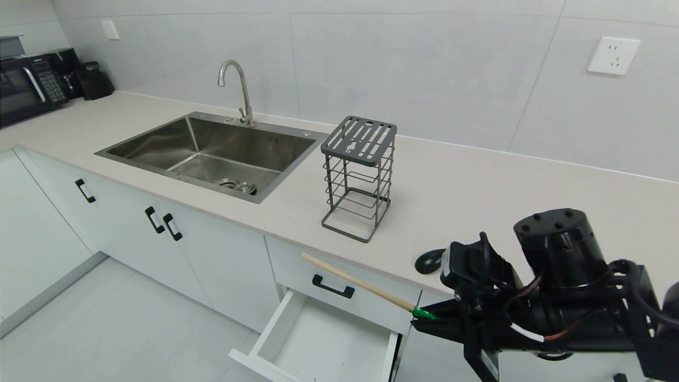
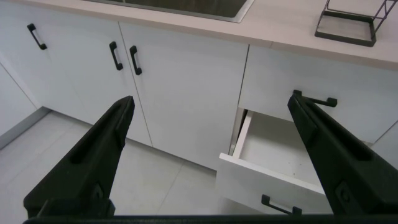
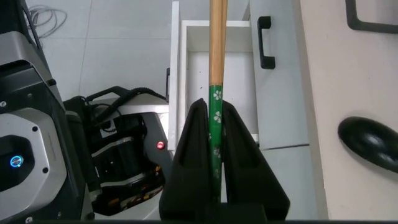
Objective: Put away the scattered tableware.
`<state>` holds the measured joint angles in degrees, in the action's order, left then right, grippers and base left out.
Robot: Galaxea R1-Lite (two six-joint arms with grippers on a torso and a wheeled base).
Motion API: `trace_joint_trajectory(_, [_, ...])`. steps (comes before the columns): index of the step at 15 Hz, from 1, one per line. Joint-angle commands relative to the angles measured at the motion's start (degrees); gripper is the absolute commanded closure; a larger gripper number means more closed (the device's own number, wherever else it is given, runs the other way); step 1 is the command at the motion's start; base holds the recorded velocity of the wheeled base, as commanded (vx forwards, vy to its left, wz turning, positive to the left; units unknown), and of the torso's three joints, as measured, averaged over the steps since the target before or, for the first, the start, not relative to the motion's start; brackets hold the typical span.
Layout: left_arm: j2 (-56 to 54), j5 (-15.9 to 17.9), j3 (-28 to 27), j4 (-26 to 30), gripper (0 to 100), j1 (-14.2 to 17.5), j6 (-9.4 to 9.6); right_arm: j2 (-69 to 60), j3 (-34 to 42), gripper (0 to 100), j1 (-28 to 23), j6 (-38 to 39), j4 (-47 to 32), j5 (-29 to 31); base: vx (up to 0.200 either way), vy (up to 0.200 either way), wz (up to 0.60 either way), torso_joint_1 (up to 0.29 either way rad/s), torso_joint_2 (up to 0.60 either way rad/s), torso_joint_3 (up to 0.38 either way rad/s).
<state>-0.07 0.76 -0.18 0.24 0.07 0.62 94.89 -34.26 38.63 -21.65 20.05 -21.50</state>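
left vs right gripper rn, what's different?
The left gripper is open; the right gripper is shut. The left holds nothing; the right clamps a chopstick by its green-patterned end. Shared: both are black, and both have the open drawer in front of them.

A smooth wooden chopstick (image 1: 358,282) with a green painted end is gripped by the matt black right hand (image 3: 214,109); beyond it, a brushed-steel sink (image 1: 233,139) is seen.
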Motion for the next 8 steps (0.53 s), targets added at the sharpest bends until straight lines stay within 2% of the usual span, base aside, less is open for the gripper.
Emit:
trace_joint_trajectory(1, [0.07,-0.05,0.01,0.02,0,0.01,-0.01,3.81,-1.60,100,0.04,-0.06,0.07,-0.12,0.000,0.000,0.00,0.000,0.00,0.000])
trace_joint_trajectory(5, [0.07,-0.05,0.01,0.02,0,-0.07,-0.01,7.41,-4.15,100,0.22,0.03,-0.10,-0.12,0.000,0.000,0.00,-0.024,0.04,0.024])
trace_joint_trajectory(8, [0.07,0.04,0.01,0.02,0,0.01,-0.01,8.47,-6.26,100,0.39,0.03,-0.19,-0.12,0.000,0.000,0.00,-0.217,0.42,0.207])
